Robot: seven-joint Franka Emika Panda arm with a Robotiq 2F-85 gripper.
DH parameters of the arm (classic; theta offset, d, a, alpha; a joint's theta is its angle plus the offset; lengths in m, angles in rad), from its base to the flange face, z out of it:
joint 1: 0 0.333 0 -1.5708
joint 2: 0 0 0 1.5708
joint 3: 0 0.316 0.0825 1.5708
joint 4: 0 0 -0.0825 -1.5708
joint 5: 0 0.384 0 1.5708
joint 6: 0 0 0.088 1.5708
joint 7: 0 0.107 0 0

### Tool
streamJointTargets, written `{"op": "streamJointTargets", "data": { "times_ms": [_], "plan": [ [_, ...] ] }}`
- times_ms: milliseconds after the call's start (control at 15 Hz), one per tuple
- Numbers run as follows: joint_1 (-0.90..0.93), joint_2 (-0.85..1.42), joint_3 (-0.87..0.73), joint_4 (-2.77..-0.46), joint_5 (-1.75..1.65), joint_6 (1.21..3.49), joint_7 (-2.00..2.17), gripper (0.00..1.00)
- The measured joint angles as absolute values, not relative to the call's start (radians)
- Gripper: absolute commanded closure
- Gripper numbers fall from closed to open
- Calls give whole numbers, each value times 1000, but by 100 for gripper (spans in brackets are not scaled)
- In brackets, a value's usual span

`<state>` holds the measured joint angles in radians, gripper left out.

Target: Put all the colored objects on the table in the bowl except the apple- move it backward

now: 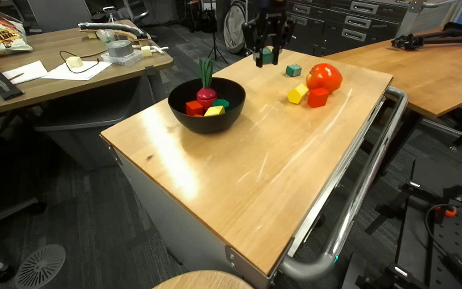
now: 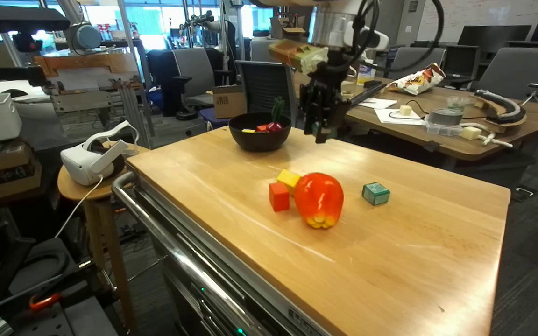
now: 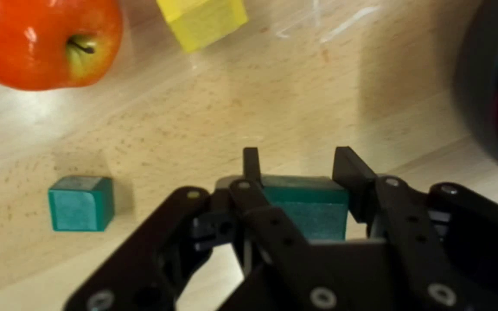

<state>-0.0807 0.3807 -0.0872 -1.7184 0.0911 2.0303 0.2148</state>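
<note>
The jaws grip a green block (image 3: 318,218) by its sides and hold it above the worktop (image 1: 231,172). In the wrist view, this block appears between a second green block (image 3: 76,209), which rests on the worktop, and the black bowl (image 1: 211,125). The bowl contains a dark-red toy vegetable (image 1: 207,96) with upright green stalks, a red cube (image 1: 193,107), a yellow piece (image 1: 215,111) and a green piece (image 1: 220,103); the lower contents are partly hidden.

The apple (image 2: 319,200) lies on the worktop with a red block (image 2: 279,196) and a yellow block (image 1: 297,94) close by. Contact between these two blocks cannot be determined. The second green block sits apart from this group.

A metal rail (image 1: 368,176) runs along one edge of the worktop. Beside a corner, a wooden stool (image 2: 75,190) supports a white VR headset (image 2: 84,161). A separate wooden desk (image 1: 58,45) carries a chip bag (image 1: 8,34) and a roll of grey tape (image 1: 119,48) on a clear plastic box (image 1: 116,60).
</note>
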Motion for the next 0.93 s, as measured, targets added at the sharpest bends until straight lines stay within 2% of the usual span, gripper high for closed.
{"op": "streamJointTargets", "data": {
  "times_ms": [400,933],
  "plan": [
    [14,204,16,-1803,88,2051,107,79],
    [60,371,74,-1696,91,2102,-6,79]
  ]
}}
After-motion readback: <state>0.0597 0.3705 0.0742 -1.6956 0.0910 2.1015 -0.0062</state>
